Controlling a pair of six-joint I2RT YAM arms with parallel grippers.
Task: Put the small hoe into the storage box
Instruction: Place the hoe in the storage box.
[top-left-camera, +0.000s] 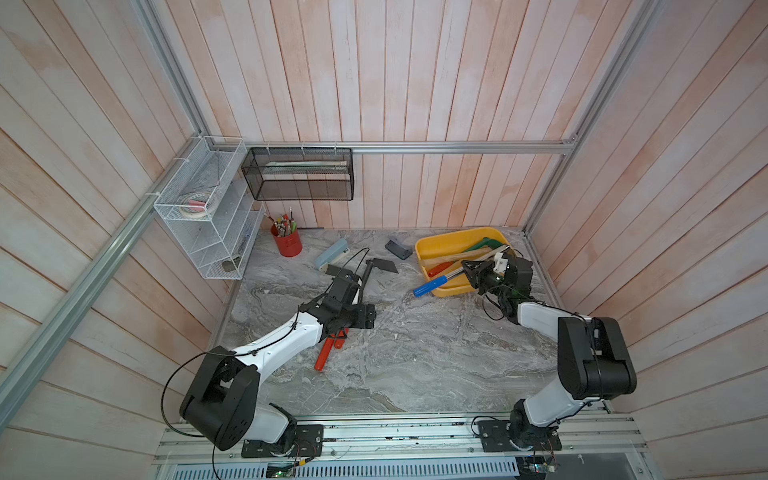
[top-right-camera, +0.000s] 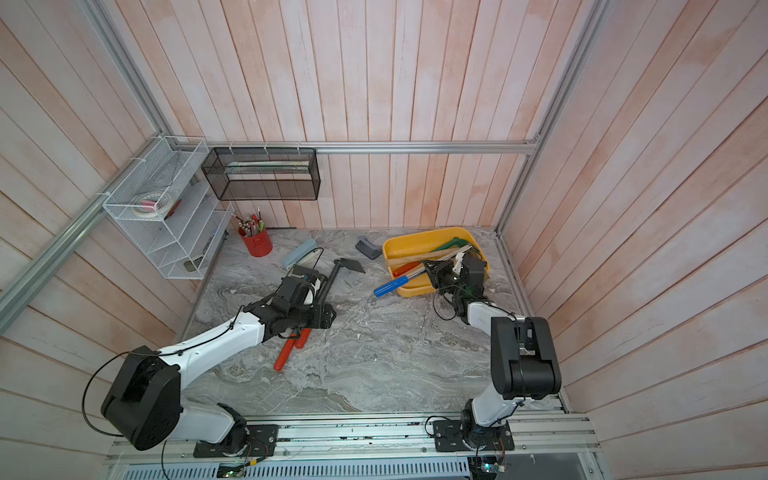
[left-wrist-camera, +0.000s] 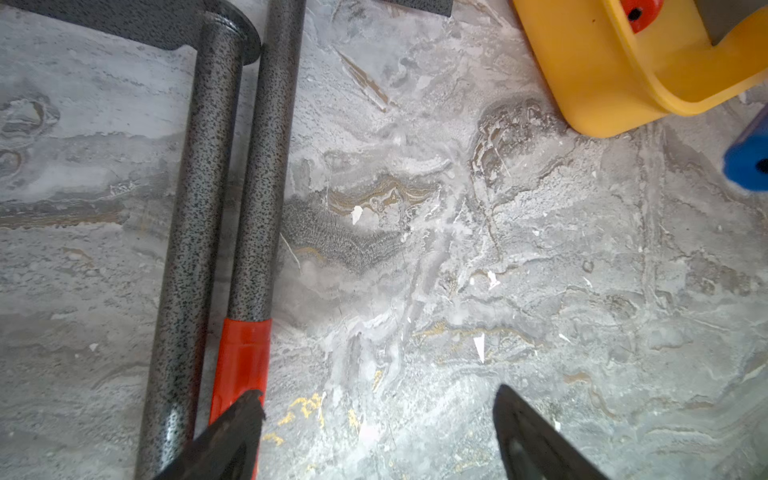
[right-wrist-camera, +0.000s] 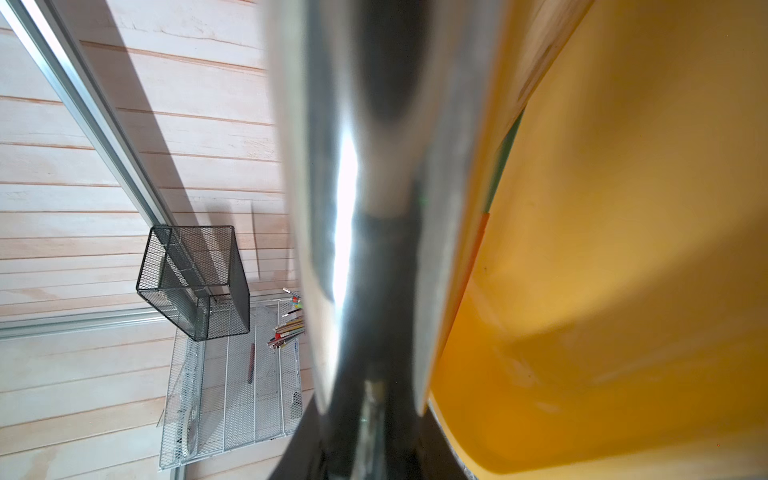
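While the red-gripped, speckled-steel small hoe (top-left-camera: 381, 267) is lying on the marbled tabletop (top-left-camera: 415, 353) outside the yellow plastic storage box (top-left-camera: 440, 247), the left hand (left-wrist-camera: 379, 395) is hovering wide beside it (approach, seemingly), needing to straddle its shaft.

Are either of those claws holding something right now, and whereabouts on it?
The right gripper grips the blue-handled tool by its bare metal shaft; the left gripper is open, holding nothing.
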